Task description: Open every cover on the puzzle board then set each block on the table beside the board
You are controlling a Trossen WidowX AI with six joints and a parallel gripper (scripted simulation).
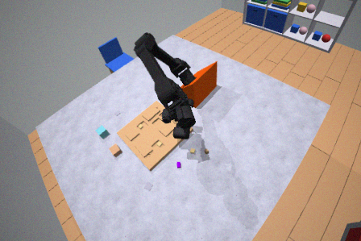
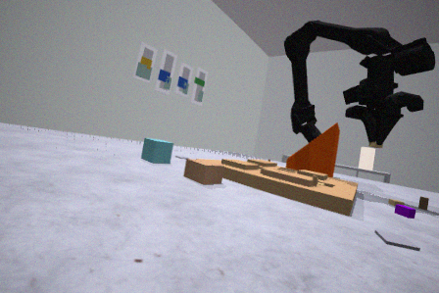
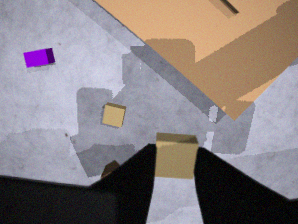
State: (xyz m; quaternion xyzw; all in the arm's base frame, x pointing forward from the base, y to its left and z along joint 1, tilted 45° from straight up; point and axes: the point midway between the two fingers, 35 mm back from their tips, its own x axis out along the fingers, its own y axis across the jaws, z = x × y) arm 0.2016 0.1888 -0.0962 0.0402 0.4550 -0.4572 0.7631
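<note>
The gripper is shut on a tan block. It holds the block in the air, just off a corner of the wooden puzzle board. Raised covers stand on the board, and two small pale pieces show among them; their exact seating is too small to tell. The arm hides the board's near-robot part in the top view. On the table beside the board lie a purple block, another tan block and a dark brown block.
An orange wedge stands behind the board by the arm. A teal cube and an orange-brown block lie on the board's far side from the gripper. A flat pale piece lies near the purple block.
</note>
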